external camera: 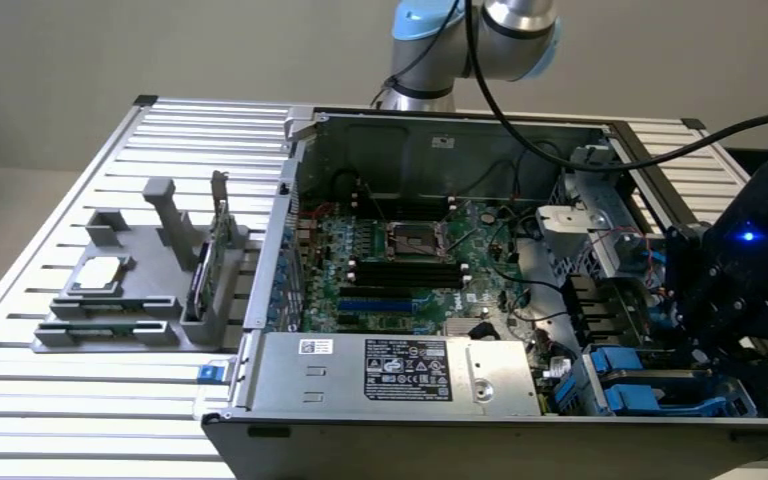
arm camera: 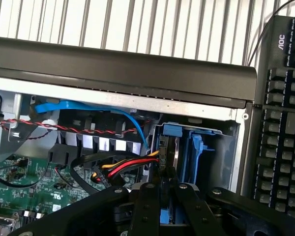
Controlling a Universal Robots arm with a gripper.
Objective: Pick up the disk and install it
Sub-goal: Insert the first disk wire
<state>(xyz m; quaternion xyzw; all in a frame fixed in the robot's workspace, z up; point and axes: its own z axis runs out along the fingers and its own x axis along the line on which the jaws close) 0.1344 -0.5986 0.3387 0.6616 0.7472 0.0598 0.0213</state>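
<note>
Gripper [arm camera: 168,189] nearest wrist cam, fingers clenched on disk [arm camera: 173,153], blue rails visible. Disk stands edge-on in drive bay [external camera: 651,385] at case [external camera: 491,440] corner, exterior view's right. Pick done; insertion appears partly done, seating unconfirmed. Keyboard [arm camera: 280,123] lies beside case. Release not yet done.

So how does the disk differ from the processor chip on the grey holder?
Place: the disk sits inside the computer case, at the exterior view's right; the processor chip lies on the grey holder outside it. Look: the disk has bright blue rails; the chip is plain silver. Size: the disk is larger.
</note>
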